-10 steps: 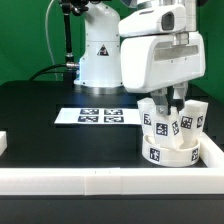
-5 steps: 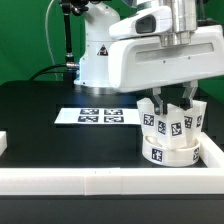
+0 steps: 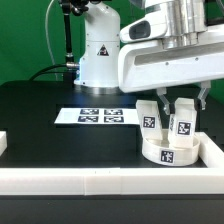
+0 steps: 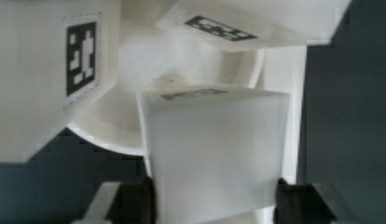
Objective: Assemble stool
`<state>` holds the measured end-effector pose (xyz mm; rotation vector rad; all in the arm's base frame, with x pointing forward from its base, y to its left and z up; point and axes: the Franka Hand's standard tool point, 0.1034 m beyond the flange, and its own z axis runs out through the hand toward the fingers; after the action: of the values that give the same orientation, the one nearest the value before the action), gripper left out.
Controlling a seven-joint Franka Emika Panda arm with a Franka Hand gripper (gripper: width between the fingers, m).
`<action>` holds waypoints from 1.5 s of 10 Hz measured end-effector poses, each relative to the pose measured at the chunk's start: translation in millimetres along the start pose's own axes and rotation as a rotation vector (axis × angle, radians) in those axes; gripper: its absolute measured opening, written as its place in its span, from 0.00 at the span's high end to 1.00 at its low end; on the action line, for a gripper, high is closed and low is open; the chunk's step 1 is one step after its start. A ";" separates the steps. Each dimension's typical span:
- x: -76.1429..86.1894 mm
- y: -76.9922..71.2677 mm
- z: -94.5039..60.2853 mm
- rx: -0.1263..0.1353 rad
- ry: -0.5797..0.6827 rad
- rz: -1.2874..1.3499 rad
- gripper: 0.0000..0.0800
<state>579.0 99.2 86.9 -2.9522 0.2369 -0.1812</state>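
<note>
Your end effector is closed on a stool leg, the wrist view showing a finger pressed to each side of the white block. The leg stands upright — long axis vertical — in the round seat. The seat rests on the worktop in the corner of the white border rail, two other legs already standing on it — so I judge the next move is to keep turning the leg.

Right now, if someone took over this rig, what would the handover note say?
Gripper: shut on a leg standing in the seat.
Seat: lies in the corner formed by the rail, at the exterior view's right.
Three legs stand up from the seat; whether they are fully fastened cannot be told.
Marker board: flat on the table, untouched.
Left: screw in the held leg, then check all the legs.
</note>
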 end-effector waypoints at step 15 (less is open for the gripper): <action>-2.2 -13.3 1.5 0.119 -0.040 1.191 0.71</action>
<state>579.0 112.7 87.6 -2.1973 1.7576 0.0364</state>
